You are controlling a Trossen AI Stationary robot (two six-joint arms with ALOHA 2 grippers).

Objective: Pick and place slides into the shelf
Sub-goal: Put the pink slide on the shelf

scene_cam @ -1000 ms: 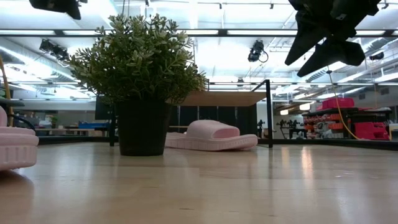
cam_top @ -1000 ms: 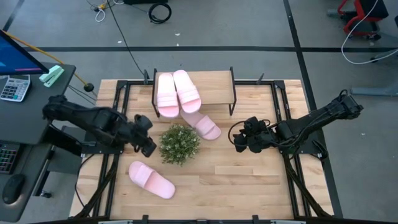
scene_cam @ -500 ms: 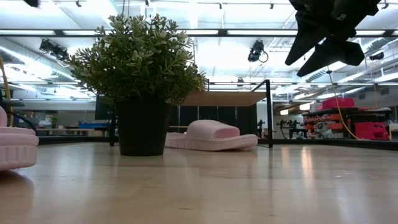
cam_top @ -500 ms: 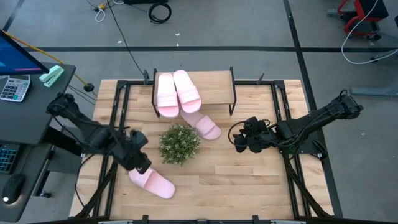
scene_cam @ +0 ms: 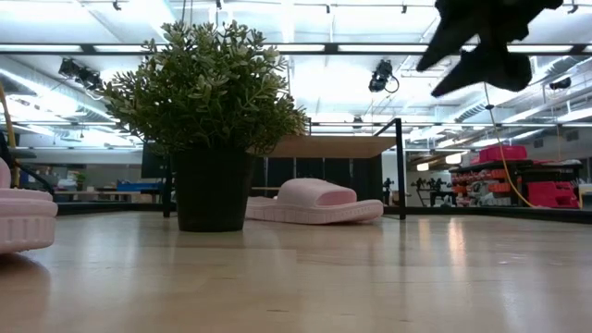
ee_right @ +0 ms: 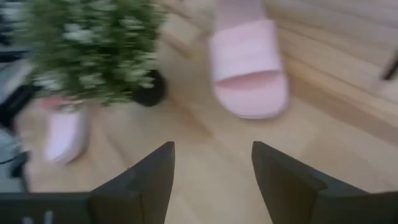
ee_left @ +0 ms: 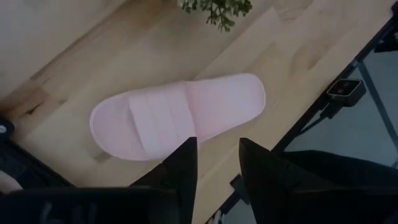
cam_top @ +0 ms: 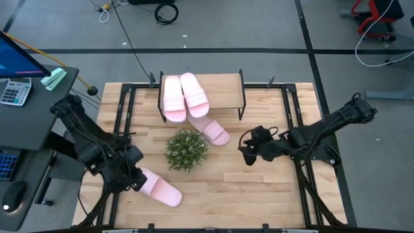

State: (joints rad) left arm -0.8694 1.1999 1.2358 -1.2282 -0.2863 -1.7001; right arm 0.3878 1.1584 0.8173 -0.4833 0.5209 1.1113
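No legible txt, labels, brands or nos. anywhere. Calculator (cam_top: 14, 91), upper left of high view, has keys but too small to read. Monitor (cam_top: 16, 55) above it shows only blue, no readable chars.

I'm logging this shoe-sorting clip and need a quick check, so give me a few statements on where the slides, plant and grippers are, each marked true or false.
1. Two slides lie side by side on the shelf top board. True.
2. The left gripper grips the plant. False: it is open, over the near-left slide, gripping nothing.
3. The right gripper is open and empty, right of the plant. True.
4. All four slides are on the shelf. False: one lies near the table's front left, and another slide lies in front of the shelf, beside the plant.
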